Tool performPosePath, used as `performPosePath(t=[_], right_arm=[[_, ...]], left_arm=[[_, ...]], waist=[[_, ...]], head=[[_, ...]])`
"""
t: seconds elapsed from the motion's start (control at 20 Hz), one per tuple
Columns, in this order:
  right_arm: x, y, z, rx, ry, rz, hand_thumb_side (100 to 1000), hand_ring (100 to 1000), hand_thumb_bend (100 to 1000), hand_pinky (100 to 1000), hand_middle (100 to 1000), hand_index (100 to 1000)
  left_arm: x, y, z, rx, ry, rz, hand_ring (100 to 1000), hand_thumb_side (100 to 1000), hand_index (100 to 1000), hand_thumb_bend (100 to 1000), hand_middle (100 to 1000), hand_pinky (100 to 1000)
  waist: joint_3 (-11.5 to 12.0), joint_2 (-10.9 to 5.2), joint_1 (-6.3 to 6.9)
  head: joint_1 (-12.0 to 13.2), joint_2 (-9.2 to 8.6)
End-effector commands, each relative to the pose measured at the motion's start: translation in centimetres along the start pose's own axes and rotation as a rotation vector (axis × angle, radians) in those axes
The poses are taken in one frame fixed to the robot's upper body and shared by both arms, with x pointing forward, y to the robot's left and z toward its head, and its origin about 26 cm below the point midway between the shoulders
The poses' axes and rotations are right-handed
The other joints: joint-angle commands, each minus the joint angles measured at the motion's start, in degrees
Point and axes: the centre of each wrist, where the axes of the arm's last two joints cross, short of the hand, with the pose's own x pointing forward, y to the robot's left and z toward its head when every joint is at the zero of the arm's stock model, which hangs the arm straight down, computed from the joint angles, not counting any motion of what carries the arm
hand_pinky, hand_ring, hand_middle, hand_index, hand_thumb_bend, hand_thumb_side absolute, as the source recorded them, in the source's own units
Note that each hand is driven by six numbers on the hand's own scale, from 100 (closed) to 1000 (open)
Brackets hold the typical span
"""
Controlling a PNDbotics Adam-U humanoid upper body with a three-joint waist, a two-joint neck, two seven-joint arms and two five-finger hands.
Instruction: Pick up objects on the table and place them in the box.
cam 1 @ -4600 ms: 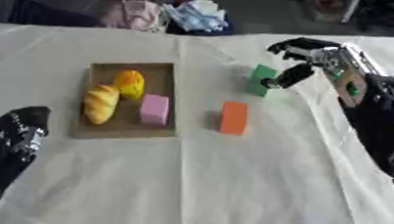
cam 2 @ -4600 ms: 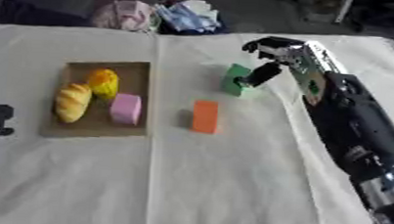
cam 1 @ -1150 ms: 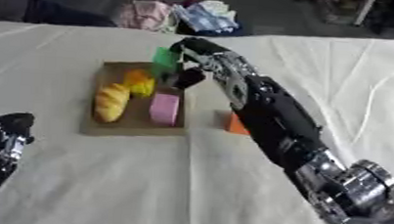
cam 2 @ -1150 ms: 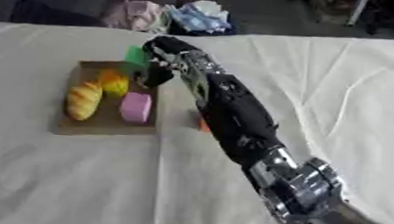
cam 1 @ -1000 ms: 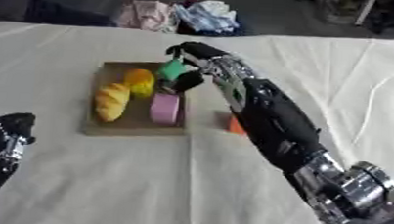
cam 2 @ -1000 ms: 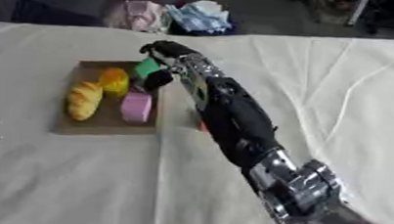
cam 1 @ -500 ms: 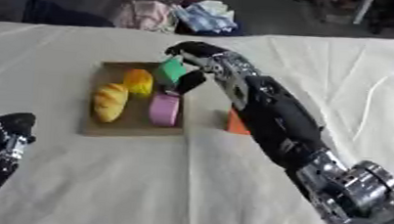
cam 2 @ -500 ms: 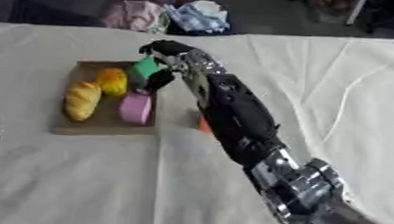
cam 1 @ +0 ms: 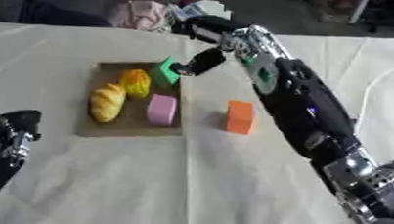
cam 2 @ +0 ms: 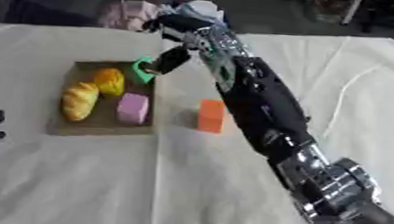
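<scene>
The green block (cam 1: 168, 71) is down in the box (cam 1: 93, 125) now — half a second ago I had it hanging in my right hand (cam 1: 205, 60) over the far right corner, and now it sits tilted against that corner, just beside the orange-yellow fruit (cam 1: 134, 81). My hand has lifted back a little toward the far side; one dark finger (cam 1: 194, 66) still reaches to the block's edge, and I can't tell whether it is touching or already clear, so I won't call the fingers open or closed. That makes four things in the box, with the bread roll (cam 1: 107, 101) and the pink block (cam 1: 161, 109) nearer me. I judge the release step nearly finished, leaving only the orange block (cam 1: 240, 117), which stands alone on the white cloth (cam 1: 196, 182) just to the right of the box wall. Room is good there — bare cloth all round it, and my forearm already passes above. Inside the box the near strip is free. My left hand (cam 1: 6, 141) idles at the lower left corner, fingers relaxed.
</scene>
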Motion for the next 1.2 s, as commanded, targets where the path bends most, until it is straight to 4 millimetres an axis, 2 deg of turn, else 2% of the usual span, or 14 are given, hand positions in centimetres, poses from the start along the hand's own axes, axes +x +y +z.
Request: performPosePath(t=[0.05, 0.3, 0.6, 0.85, 1.2], right_arm=[[0.6, -3.3, 2.7, -0.075, -0.054, 0.028, 538, 830, 324, 823, 885, 969], [0.6, -3.0, 6.1, -0.117, -0.059, 0.002, 520, 820, 289, 813, 866, 959], [-0.4, -0.1, 8.7, -0.033, -0.026, -0.038, 519, 821, 278, 813, 854, 951], [-0.8, 2.1, 9.5, 0.095, -0.013, -0.069, 516, 835, 370, 826, 880, 969], [-1.8, 4.7, 9.3, 0.235, 0.049, -0.093, 504, 842, 402, 833, 890, 973]], left_arm=[[0.4, 0.8, 0.0, 0.018, -0.013, -0.026, 826, 580, 748, 173, 722, 754], [0.2, 1.0, 0.1, 0.029, -0.006, -0.031, 826, 581, 748, 173, 722, 754], [0.2, 1.2, 0.2, 0.038, -0.003, -0.035, 827, 582, 748, 172, 723, 754], [0.2, 1.2, 0.2, 0.039, -0.004, -0.035, 827, 583, 748, 171, 723, 755], [0.2, 1.2, 0.2, 0.039, -0.004, -0.034, 828, 583, 748, 170, 723, 755]], waist=[[-0.4, -1.18, -0.5], [-1.3, -1.33, -0.7], [-1.8, -1.26, -0.82], [-2.0, -1.17, -0.82], [-1.9, -1.13, -0.71]], head=[[0.9, -0.14], [1.9, -0.28], [2.6, -0.17], [2.8, 0.01], [2.8, 0.18]])
